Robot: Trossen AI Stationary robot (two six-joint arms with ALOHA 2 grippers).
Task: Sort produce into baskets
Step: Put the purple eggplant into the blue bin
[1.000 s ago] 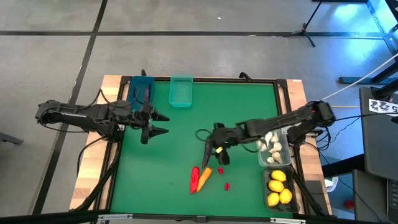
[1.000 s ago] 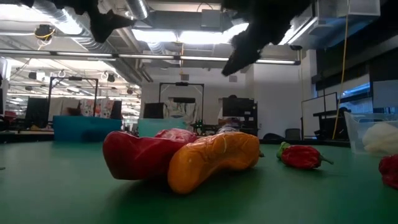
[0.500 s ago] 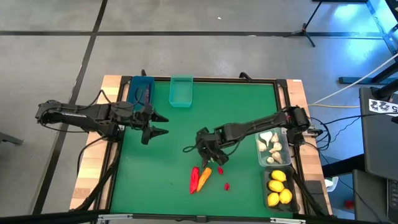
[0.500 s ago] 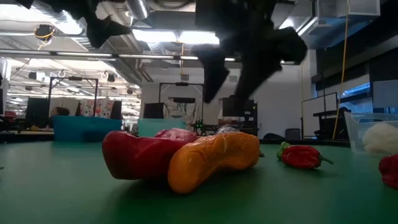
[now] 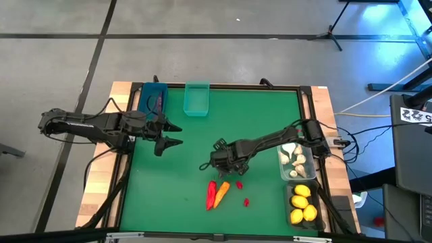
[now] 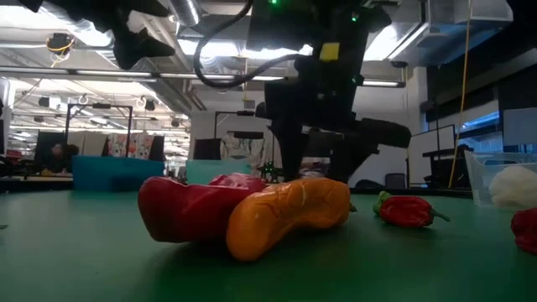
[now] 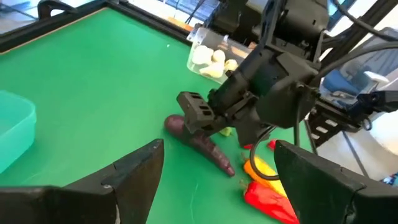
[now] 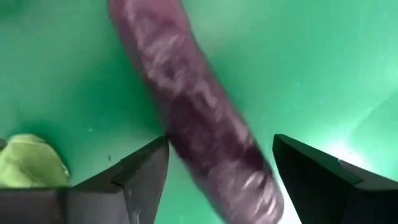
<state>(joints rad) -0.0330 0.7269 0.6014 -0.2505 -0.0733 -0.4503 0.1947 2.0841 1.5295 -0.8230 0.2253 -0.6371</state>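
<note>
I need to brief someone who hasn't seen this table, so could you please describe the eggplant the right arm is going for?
On the green table, look near the middle, where the right gripper hangs low with its fingers open. The eggplant lies flat on the mat between those fingers. It is long and dark purple, unlike the red pepper and orange pepper just beside it.

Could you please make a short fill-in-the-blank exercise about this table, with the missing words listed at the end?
1. The right gripper is lowered, fingers open, over a long dark purple ____.
2. The yellow lemons lie in the dark grey bin next to the clear bin that holds the ____ bulbs.
3. On the green mat, the orange pepper touches a ____ chili pepper.
4. The left gripper waits, open, near the ____ bin.

Missing words: eggplant; garlic; red; blue
</note>
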